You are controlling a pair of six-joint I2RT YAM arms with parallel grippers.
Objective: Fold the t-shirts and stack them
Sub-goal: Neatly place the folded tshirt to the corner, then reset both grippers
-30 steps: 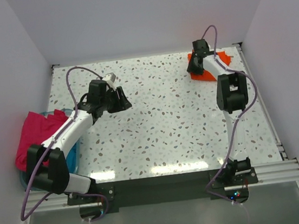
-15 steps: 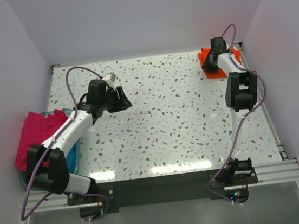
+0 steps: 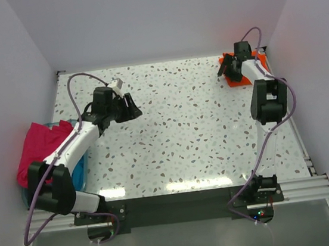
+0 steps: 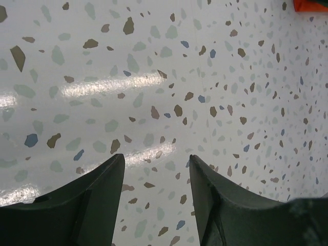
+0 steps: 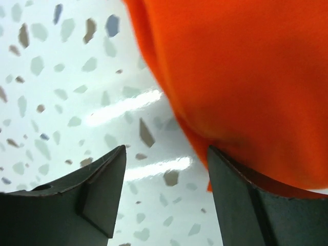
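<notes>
Straddling the orange t-shirt [image 5: 241,77] edge, the right gripper [image 5: 166,154] is spread, empty. The left gripper [image 4: 156,164] is spread, empty, over the table [image 4: 154,61].

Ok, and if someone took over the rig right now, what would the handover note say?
Left claw: open, empty, over the bare table, left of middle.
Right claw: open, holding nothing, at the edge of the orange t-shirt in the far right corner.
Pink t-shirt: crumpled, draped over the blue tub at the table's left side.
Done: the orange one looks compact and placed; how neatly it is folded cannot be told.
Left: take the pink one out, fold it, stack it on the orange.
</notes>
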